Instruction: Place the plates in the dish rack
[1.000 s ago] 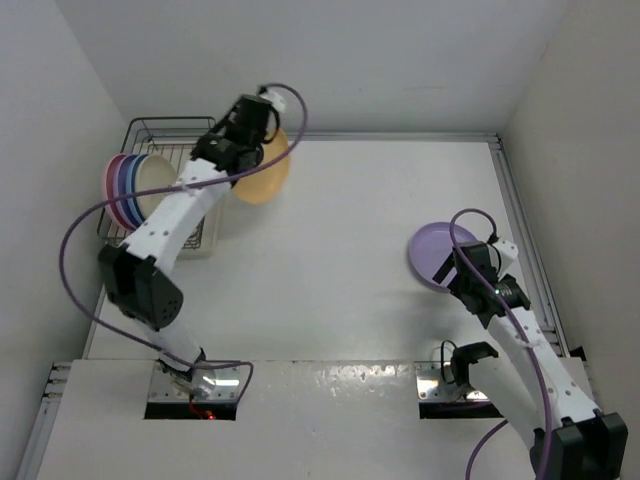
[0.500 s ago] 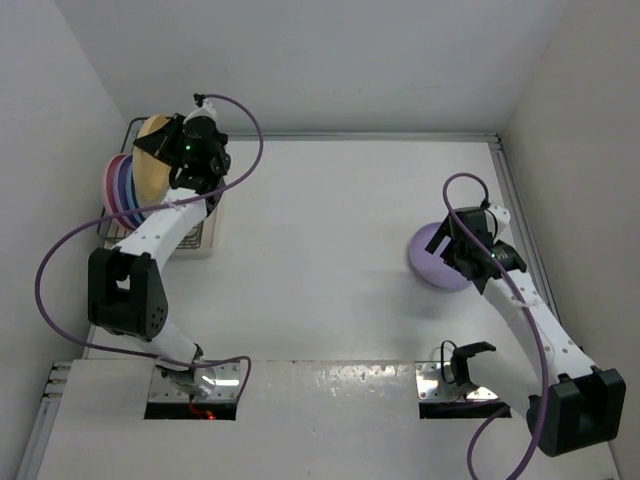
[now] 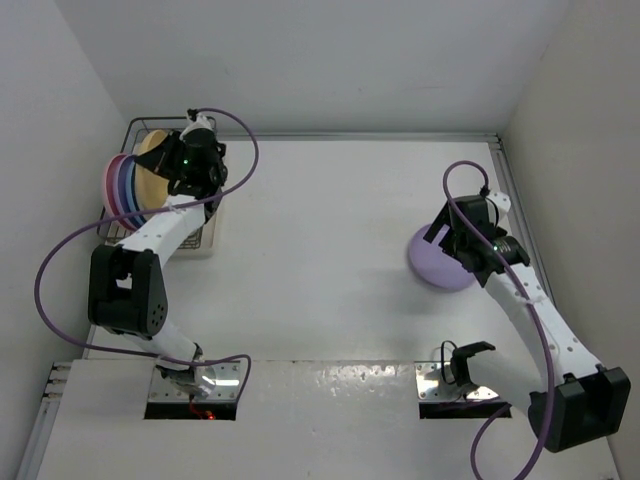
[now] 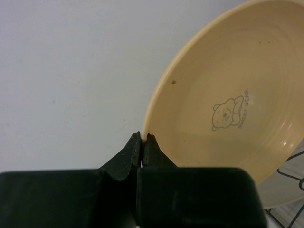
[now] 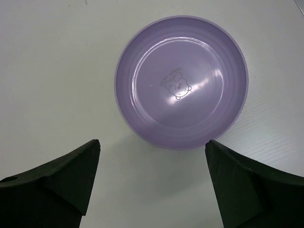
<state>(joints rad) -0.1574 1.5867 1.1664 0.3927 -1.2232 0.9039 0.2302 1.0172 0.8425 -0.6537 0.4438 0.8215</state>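
Observation:
My left gripper (image 3: 178,163) is shut on the rim of the orange-yellow plate (image 3: 150,168) and holds it on edge over the dish rack (image 3: 143,123), right beside the pink, blue, lilac and cream plates (image 3: 120,192) standing there. In the left wrist view the fingertips (image 4: 143,137) pinch the plate's (image 4: 228,104) rim, and a rack wire (image 4: 297,164) shows at lower right. The other lilac plate (image 3: 436,265) lies flat on the table at the right. My right gripper (image 3: 455,248) is open well above it; in the right wrist view the gripper (image 5: 152,152) straddles empty table just short of the plate (image 5: 183,80).
The rack sits in the far left corner against the left wall, with its cream tray base (image 3: 207,240) at the near end. A raised table rim (image 3: 520,220) runs along the right side near the lilac plate.
My left gripper swung the orange-yellow plate leftward from beside the rack to over it, next to the standing plates. My right arm reached forward over the lilac plate, staying open.

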